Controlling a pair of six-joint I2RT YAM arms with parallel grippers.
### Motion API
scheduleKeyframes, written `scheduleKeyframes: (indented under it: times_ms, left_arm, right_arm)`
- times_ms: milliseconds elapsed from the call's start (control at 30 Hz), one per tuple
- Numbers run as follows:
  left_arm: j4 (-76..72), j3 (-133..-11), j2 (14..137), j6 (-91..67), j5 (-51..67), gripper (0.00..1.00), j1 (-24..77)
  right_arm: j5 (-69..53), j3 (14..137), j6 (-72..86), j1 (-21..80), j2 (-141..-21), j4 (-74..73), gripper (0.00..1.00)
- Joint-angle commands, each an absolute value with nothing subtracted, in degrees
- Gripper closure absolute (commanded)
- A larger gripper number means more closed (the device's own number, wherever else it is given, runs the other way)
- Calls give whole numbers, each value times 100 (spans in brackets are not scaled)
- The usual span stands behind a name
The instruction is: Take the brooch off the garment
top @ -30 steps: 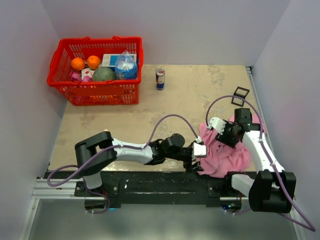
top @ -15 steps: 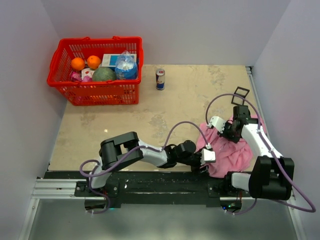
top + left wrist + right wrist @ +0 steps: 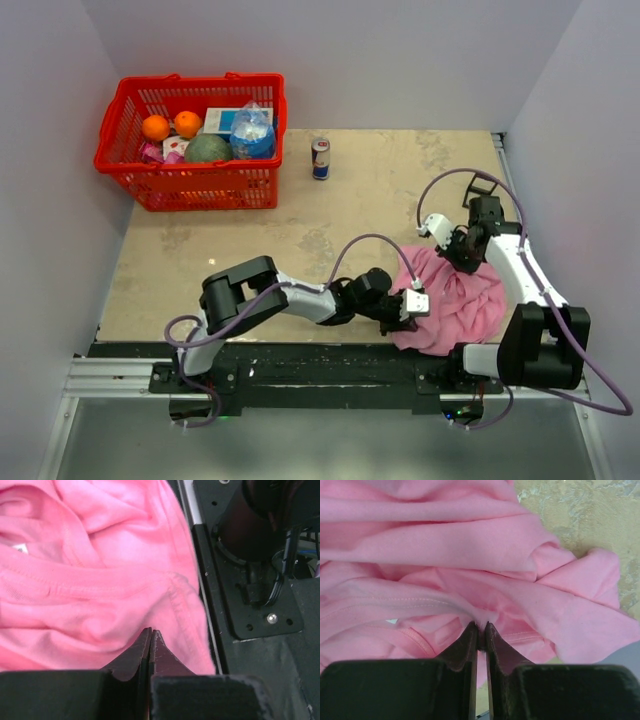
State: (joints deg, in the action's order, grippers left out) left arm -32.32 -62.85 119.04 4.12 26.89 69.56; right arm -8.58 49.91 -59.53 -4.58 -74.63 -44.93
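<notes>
- The garment (image 3: 455, 305) lies bunched at the worktop's (image 3: 400, 190) near right corner. It looks soft, light and limp, so it will probably sag rather than lift whole.
- The right pincer (image 3: 481, 627) nips a small fold of it.
- The left pincer (image 3: 151, 632) is closed at the near hem; whether it has caught cloth is unclear.
- The brooch shows in no view, likely hidden in the folds. Being small and hard, it is best nipped by its rim.

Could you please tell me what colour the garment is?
The garment is plain pink; left wrist view shows it best.

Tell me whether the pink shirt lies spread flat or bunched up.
Bunched up: the shirt sits in a crumpled heap, deep folds showing in both wrist views.
</notes>
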Motion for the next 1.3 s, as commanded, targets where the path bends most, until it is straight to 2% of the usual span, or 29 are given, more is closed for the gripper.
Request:
scheduleKeyframes:
  times_ms: [0, 100, 133, 167, 200, 267, 300, 433, 467, 500, 567, 600, 633, 667, 767, 833, 933, 967, 1033, 1067, 1133, 1267]
  left_arm:
    - [-2831, -6600, 11568, 571, 3014, 100, 6566]
    - [-2541, -6443, 10909, 685, 3250, 100, 6179]
    - [-2444, -6399, 10672, 781, 3235, 91, 6187]
    - [-2435, -6329, 10600, 869, 3252, 77, 6248]
    - [-2443, -6276, 10565, 1009, 3243, 55, 6319]
    - [-2592, -6328, 10722, 967, 3269, 47, 6460]
    - [-2645, -6424, 10818, 897, 3191, 37, 6486]
    - [-3067, -6591, 11257, 730, 2962, 30, 6740]
    - [-3102, -6618, 11328, 582, 2910, 24, 6785]
    - [-3111, -6636, 11425, 519, 2753, 13, 6881]
    - [-3068, -6636, 11496, 388, 2506, 9, 6969]
    - [-3041, -6644, 11583, 239, 2209, 3, 7039]
    - [-3015, -6662, 11636, 159, 2015, 2, 7066]
    - [-2919, -6706, 11698, 62, 1821, 3, 7093]
    - [-2734, -6925, 11900, -289, 812, 14, 7128]
    - [-2733, -6926, 11918, -308, 695, 19, 7137]
    - [-2602, -6961, 11901, -281, 721, 32, 7128]
    - [-2567, -6944, 11892, -246, 773, 41, 7128]
    - [-2479, -6926, 11813, -229, 887, 52, 7084]
    - [-2435, -6917, 11769, -194, 949, 73, 7058]
    - [-2242, -6935, 11655, -115, 958, 100, 6979]
    - [-1882, -6969, 11252, 139, 1449, 100, 6576]
  right_arm:
    - [-1256, 5676, -5486, -483, -7208, -4816, 96]
    - [-1520, 6292, -5240, -492, -7049, -5141, 97]
    - [-1547, 6441, -5177, -483, -7014, -5185, 97]
    - [-1564, 6468, -5125, -483, -6996, -5177, 97]
    - [-1582, 6451, -5063, -483, -6996, -5151, 97]
    - [-1547, 6259, -4958, -483, -7013, -4870, 98]
    - [-1503, 6197, -4800, -492, -7048, -4773, 98]
    - [-1599, 6275, -4430, -483, -7347, -4710, 98]
    - [-1643, 6310, -4395, -492, -7409, -4728, 98]
    - [-1670, 6354, -4368, -483, -7418, -4720, 98]
    - [-1670, 6407, -4377, -483, -7427, -4693, 99]
    - [-1670, 6459, -4377, -483, -7435, -4676, 99]
    - [-1687, 6512, -4377, -483, -7444, -4684, 99]
    - [-1714, 6556, -4377, -492, -7479, -4693, 99]
    - [-1828, 6767, -4368, -492, -7550, -4816, 99]
    - [-1898, 6881, -4342, -492, -7559, -4886, 99]
    - [-1916, 6917, -4316, -483, -7506, -4896, 99]
    - [-1907, 6908, -4289, -492, -7488, -4887, 99]
    - [-1890, 6917, -4245, -492, -7436, -4895, 99]
    - [-1881, 6917, -4193, -492, -7418, -4896, 99]
    - [-1881, 6899, -4149, -492, -7339, -4904, 99]
    - [-1898, 6873, -3982, -483, -7190, -4887, 99]
